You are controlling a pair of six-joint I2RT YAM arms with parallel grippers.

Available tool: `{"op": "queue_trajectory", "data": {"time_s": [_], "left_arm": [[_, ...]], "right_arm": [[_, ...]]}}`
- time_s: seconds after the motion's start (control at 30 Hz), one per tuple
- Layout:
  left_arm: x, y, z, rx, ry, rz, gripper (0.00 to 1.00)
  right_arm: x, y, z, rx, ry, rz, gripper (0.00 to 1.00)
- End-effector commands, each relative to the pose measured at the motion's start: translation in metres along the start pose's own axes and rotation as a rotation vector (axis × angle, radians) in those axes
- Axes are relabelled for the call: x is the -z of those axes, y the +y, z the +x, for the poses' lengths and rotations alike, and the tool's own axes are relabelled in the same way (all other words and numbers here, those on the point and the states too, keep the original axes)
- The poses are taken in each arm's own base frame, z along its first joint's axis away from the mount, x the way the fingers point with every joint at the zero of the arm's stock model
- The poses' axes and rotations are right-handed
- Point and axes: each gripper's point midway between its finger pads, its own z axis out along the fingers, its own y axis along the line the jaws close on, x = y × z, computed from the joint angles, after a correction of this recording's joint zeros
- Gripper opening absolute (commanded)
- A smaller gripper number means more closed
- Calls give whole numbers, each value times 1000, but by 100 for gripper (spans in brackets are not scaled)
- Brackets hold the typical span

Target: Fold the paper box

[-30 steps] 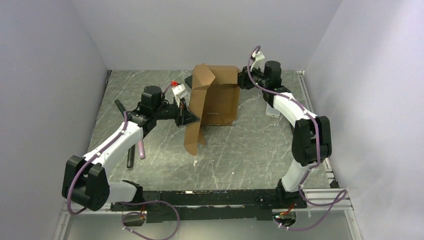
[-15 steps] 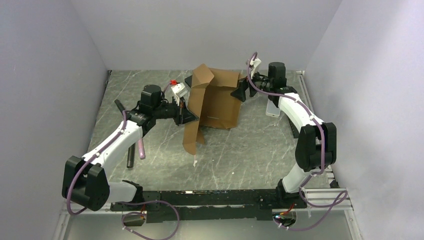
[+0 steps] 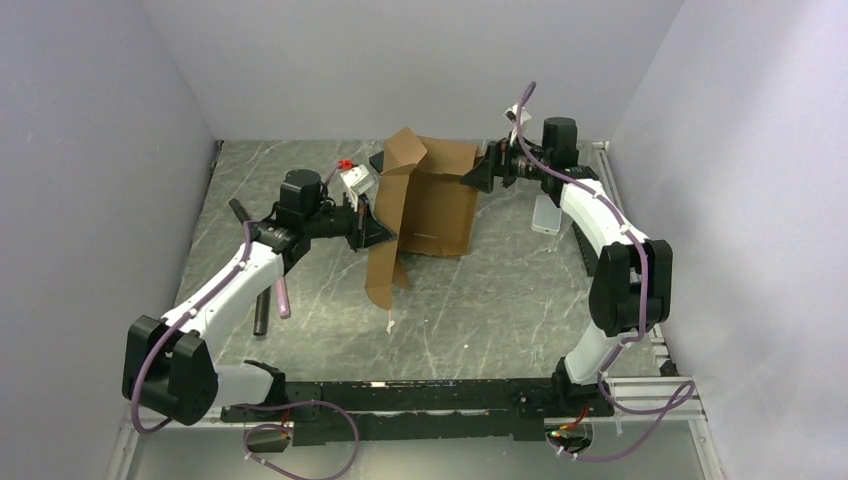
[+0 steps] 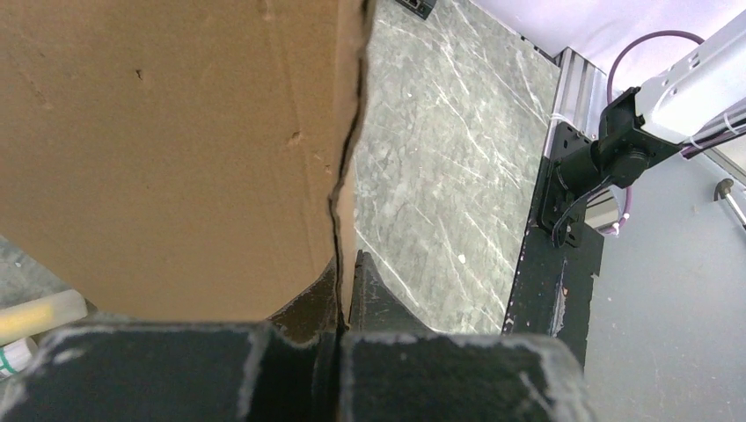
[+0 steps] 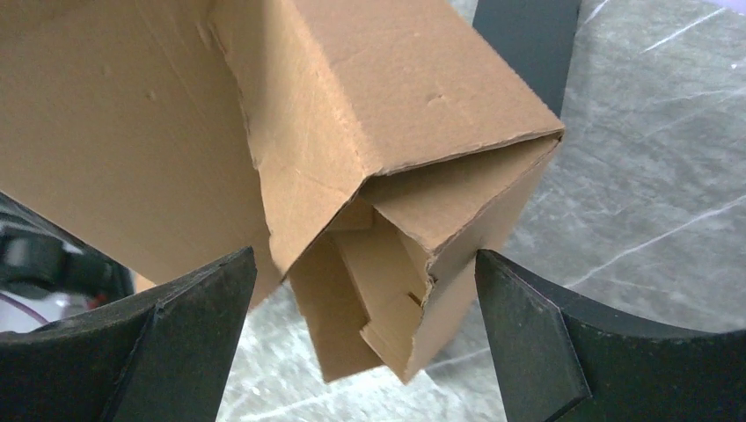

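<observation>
The paper box [image 3: 430, 200] is brown cardboard, half-formed, standing on the table's far middle with a long flap hanging toward the front. My left gripper [image 3: 376, 230] is shut on the box's left panel; in the left wrist view the cardboard edge [image 4: 339, 176] runs down between the closed fingers [image 4: 387, 299]. My right gripper [image 3: 476, 178] is open at the box's upper right corner. In the right wrist view that folded corner [image 5: 413, 220] sits between the spread fingers [image 5: 207, 316], touching neither.
A flat black slab [image 3: 384, 160] lies behind the box, also visible in the right wrist view [image 5: 528, 44]. A small translucent container [image 3: 546, 215] sits right of the box under the right arm. A dark rod [image 3: 262, 312] lies at the left.
My right gripper has opened wide, still at the box's upper right corner. The left gripper has kept its hold on the left panel.
</observation>
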Motion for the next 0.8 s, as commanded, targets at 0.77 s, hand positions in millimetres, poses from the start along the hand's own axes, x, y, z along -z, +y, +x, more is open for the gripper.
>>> {"op": "queue_trajectory", "data": {"time_s": [0.77], "left_arm": [[-2,-21,-11,-37,-19,40,0]], "right_arm": [[-37,-20,-30,-158,-120,320,64]]}}
